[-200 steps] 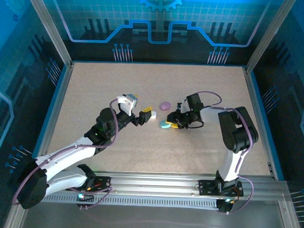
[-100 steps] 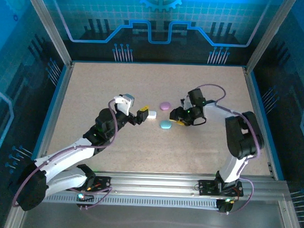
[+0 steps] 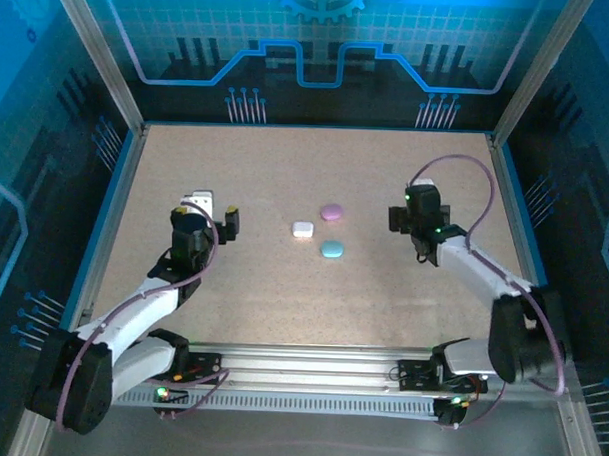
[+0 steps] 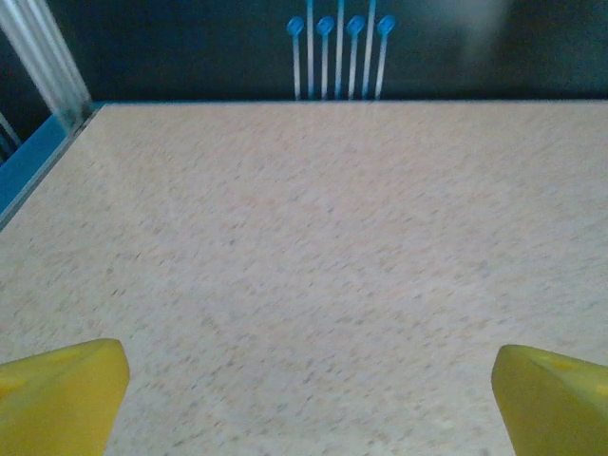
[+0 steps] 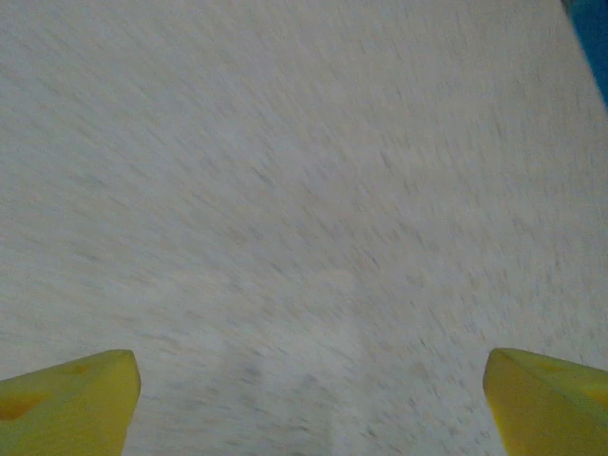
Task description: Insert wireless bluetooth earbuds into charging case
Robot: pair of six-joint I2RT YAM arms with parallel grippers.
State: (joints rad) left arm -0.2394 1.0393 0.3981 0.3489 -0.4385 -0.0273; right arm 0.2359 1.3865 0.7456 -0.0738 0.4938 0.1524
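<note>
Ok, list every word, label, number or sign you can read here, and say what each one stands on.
No readable text anywhere in these views.
Back wall: a gear shape and circuit-line pattern, no letters or numbers.
White case, purple case, light blue case: too small to show any marking.

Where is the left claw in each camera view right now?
Top view: the left claw sits left of centre, well left of the white case, open.
Left wrist view: its two yellow fingertips sit in the bottom corners, wide apart, nothing between them.
Right wrist view: the yellow tips here belong to the right claw.
Shared landmark: the speckled table, under every camera.
</note>
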